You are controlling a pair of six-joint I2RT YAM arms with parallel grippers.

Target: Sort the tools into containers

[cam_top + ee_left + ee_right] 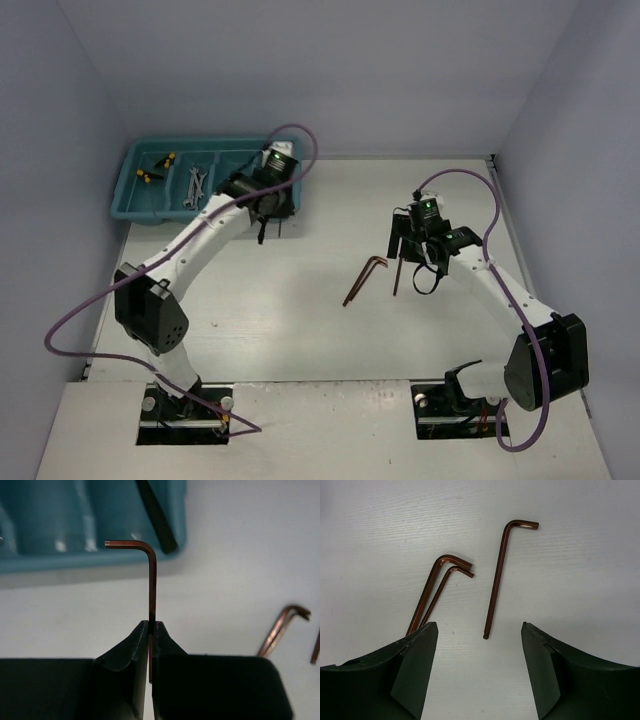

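Between the closed fingertips of the left gripper [151, 626] stands a thin red key [153, 580], pinched low on its long leg, with the bent end ahead. Just beyond it is the near wall of the teal tray [50, 560]. The hold is narrow, so the key could turn or slip, or its bend could catch the wall. A dark bar [157, 520] lies in the compartment ahead, perhaps the hammer handle. The right gripper [479, 627] is wide open and empty. A single key [497, 580] lies just before it, and a pair of keys [432, 592] runs partly under one finger.
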